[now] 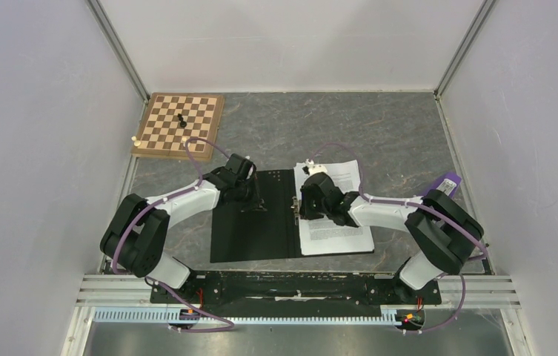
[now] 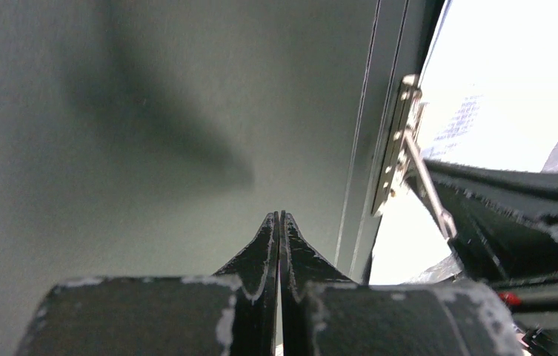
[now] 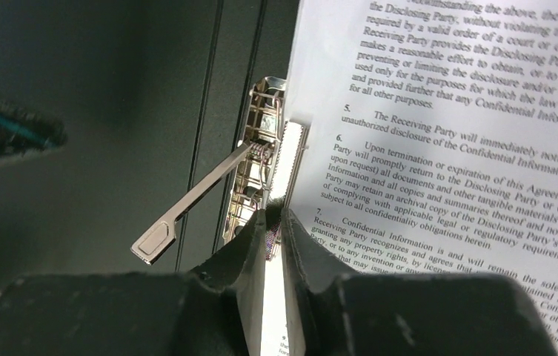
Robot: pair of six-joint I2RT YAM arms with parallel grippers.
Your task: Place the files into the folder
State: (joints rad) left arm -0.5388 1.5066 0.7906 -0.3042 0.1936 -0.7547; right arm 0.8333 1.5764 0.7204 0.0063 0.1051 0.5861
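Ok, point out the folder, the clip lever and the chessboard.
folder (image 1: 253,233): top view, bare black left face.
clip lever (image 3: 201,190): right wrist view, middle of its arm.
chessboard (image 1: 166,127): top view, bare squares left of centre.

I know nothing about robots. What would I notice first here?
An open black folder lies mid-table, white printed sheets on its right half. Both arms bend over it: the left gripper, shut, over the bare left half, the right gripper at the sheets' edge by the metal clip. A chessboard sits in the far left corner.
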